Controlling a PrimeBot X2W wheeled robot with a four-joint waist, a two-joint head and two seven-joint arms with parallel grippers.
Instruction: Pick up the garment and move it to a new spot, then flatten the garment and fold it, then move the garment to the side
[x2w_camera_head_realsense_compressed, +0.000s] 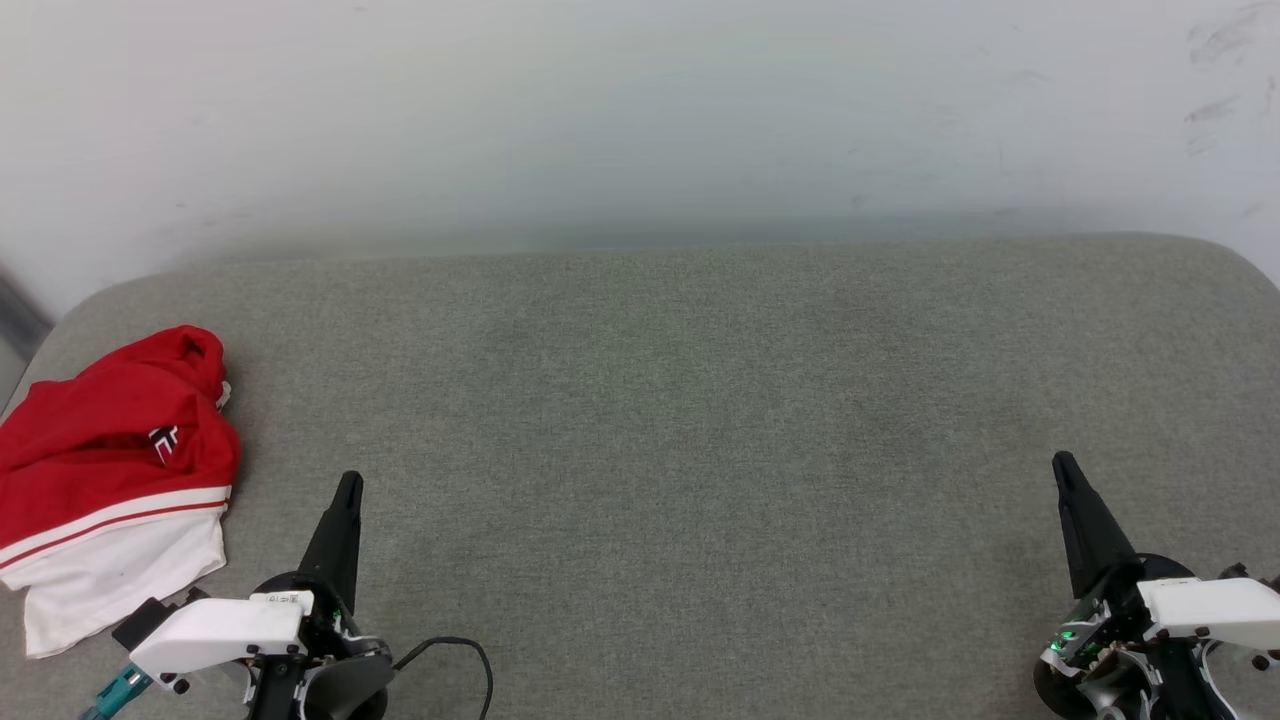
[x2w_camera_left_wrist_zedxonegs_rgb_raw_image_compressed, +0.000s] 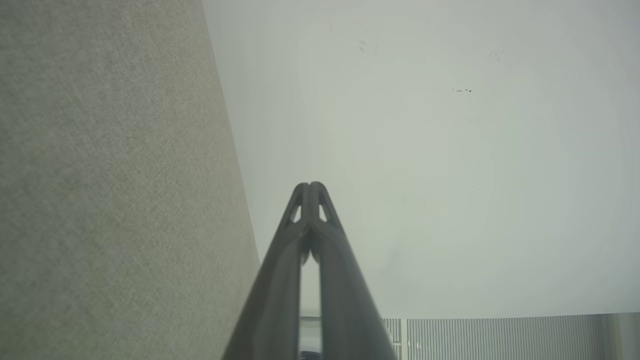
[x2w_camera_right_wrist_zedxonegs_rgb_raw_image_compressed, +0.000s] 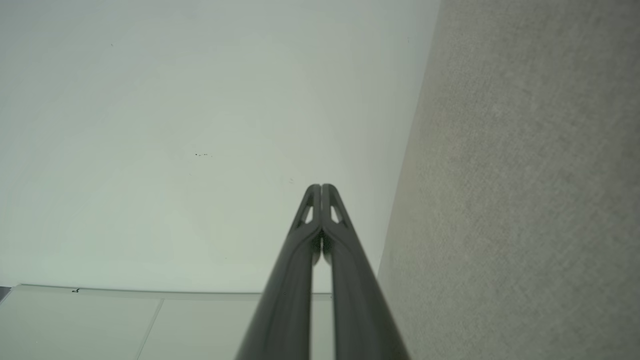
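garment (x2w_camera_head_realsense_compressed: 110, 470): crumpled heap at the left edge of the surface (x2w_camera_head_realsense_compressed: 680, 400), nearer the front-left corner than the back; nothing holds it.
garment, long axis: runs roughly front to back along that left edge. The white part with striped trim is at the front end and the bunched red part at the back end.
left gripper (x2w_camera_head_realsense_compressed: 348, 485): near the front edge, just right of the heap's front end and apart from it. Its fingers are pressed together, pinch nothing, and point toward the back edge.
relation: the garment lies to this gripper's left and slightly ahead, side-on to the fingers rather than in line with them.
right gripper (x2w_camera_head_realsense_compressed: 1062, 462): front-right corner, well apart from the garment. Its fingers are pressed together with nothing between them, and they also point toward the back.
nearer arm: the left, by a wide margin.
step, as judged: the pick-up is not begun. The left gripper would likely need to spread and swing left onto the heap.
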